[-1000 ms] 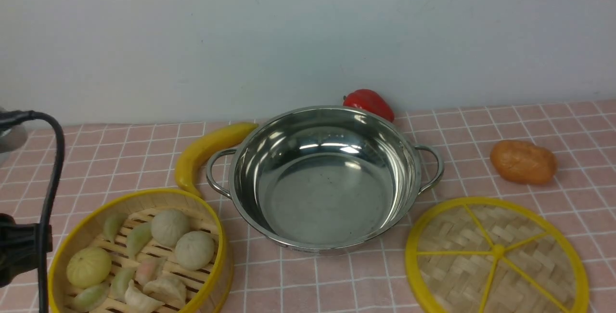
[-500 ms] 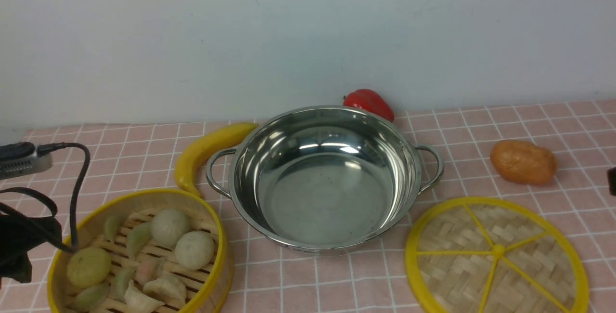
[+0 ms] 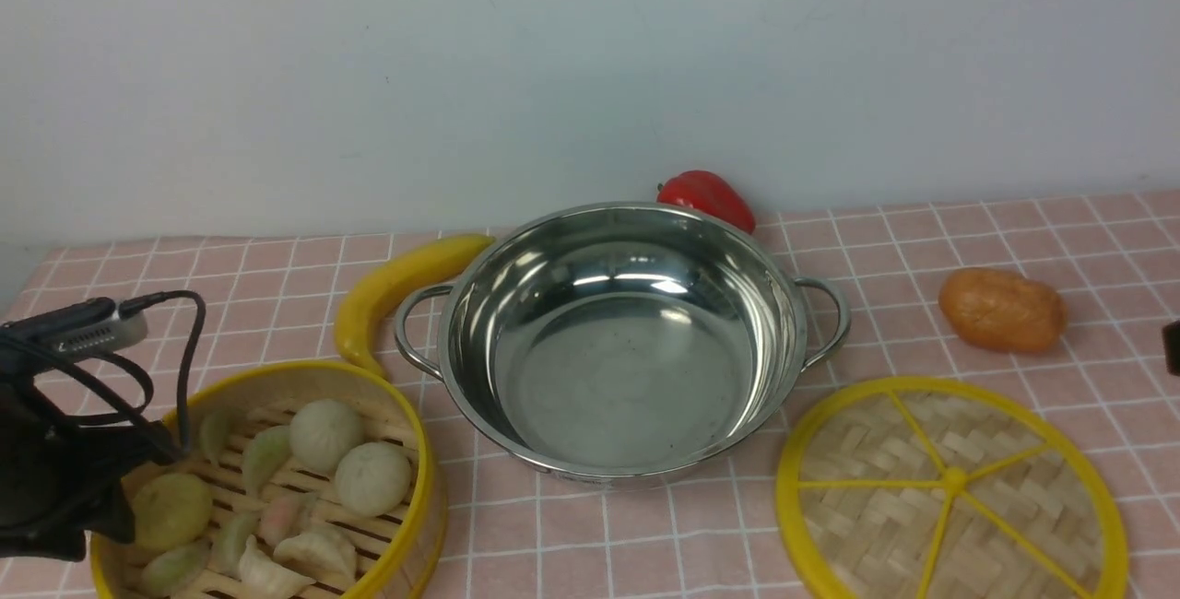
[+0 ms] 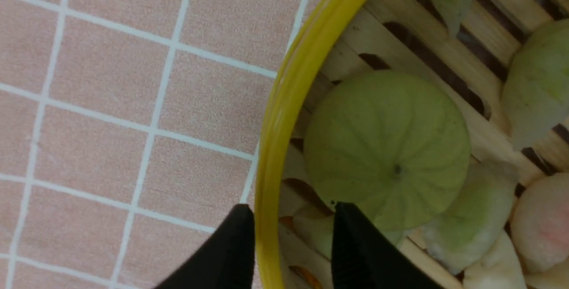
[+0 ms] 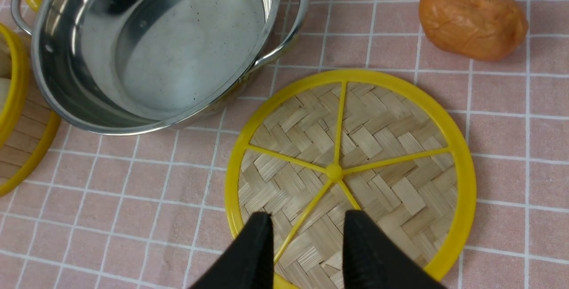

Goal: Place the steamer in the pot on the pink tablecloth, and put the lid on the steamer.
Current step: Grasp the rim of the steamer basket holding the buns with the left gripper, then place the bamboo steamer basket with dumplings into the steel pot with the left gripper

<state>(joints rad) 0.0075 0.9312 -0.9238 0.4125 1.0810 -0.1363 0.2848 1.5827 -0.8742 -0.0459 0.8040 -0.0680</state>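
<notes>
lowered and swung inward since a moment ago, the left gripper [image 4: 291, 209] now straddles the left wall of the round bamboo steamer with the yellow rim [image 4: 284, 102].

its black jaws stand apart, one outside the rim and one inside beside a ribbed pale-green bun [image 4: 386, 146], nothing pinched yet. the right gripper [image 5: 306, 235] hangs unclenched too, over the flat woven-bamboo lid with yellow spokes [image 5: 355, 155]. the steamer sits on the pink grid-checked tablecloth [image 3: 277, 304], just left of the wide shiny steel pot [image 3: 627, 341], which is empty. i judge the basket light and stiff, its thin wall the natural hold. loose buns and dumplings on the slats could roll if it tips, so keep it level. the smooth rim may slip in the jaws. the lid looks lighter still, thin and flat against the cloth.
</notes>
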